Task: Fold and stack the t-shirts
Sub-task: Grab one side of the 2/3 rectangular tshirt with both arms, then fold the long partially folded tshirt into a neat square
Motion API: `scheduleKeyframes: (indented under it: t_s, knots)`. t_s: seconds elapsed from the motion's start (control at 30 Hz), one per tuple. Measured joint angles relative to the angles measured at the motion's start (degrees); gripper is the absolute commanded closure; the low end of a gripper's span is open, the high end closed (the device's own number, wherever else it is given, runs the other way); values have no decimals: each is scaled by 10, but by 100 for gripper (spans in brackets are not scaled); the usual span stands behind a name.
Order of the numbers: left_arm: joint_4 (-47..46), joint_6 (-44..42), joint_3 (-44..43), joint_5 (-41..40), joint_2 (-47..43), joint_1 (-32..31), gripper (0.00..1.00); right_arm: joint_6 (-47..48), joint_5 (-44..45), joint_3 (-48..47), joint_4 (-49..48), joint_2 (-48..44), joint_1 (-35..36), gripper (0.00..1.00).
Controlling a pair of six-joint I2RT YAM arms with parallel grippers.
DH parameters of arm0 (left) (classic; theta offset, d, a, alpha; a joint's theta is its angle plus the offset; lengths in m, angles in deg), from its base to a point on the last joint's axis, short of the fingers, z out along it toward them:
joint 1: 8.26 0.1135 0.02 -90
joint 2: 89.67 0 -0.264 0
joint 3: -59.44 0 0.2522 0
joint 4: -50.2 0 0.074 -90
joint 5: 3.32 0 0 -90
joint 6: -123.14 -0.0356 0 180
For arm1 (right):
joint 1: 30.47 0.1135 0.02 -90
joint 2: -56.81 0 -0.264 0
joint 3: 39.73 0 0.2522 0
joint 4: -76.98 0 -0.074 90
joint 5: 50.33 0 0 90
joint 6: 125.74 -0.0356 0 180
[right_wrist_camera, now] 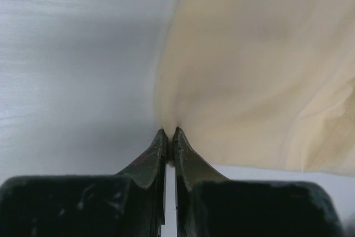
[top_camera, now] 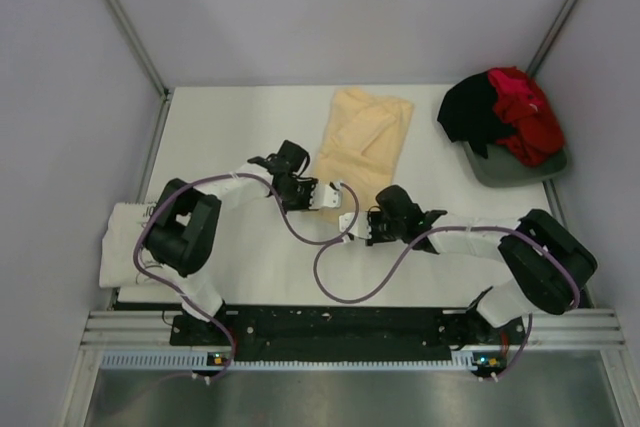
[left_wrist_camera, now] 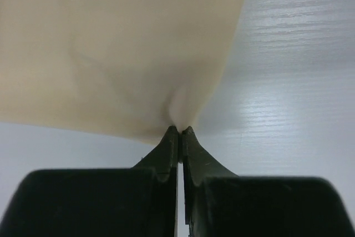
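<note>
The pale yellow t-shirt (top_camera: 362, 142) lies flat-ish at 12 o'clock on the white table (top_camera: 230, 132), collar end away from the arms. Its near hem is pinched by both pincers. The left gripper (left_wrist_camera: 178, 131) is clamped tight on a puckered fold of the yellow cloth, and the right gripper (right_wrist_camera: 168, 132) is clamped likewise on the hem just beside it.

At 2 o'clock, the black t-shirt (top_camera: 466, 115) and red t-shirt (top_camera: 527, 119) are heaped on a grey tray (top_camera: 520, 173) at the table's right edge. At 8 o'clock, a folded white t-shirt (top_camera: 125, 243) overhangs the left edge; its dark print is too small to read.

Bare tabletop shows from 9 to 11 o'clock, and in a strip between the yellow shirt and the heap.
</note>
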Motion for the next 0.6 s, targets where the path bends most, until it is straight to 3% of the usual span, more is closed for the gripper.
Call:
scheduleKeyframes:
  t_s: [0.27, 0.6]
  knots:
    - [71, 32, 14, 9, -49, -13, 100, -28, 14, 0, 145, -125, 66, 100]
    - [335, 54, 0, 96, -272, -43, 100, -123, -41, -69, 379, -385, 184, 100]
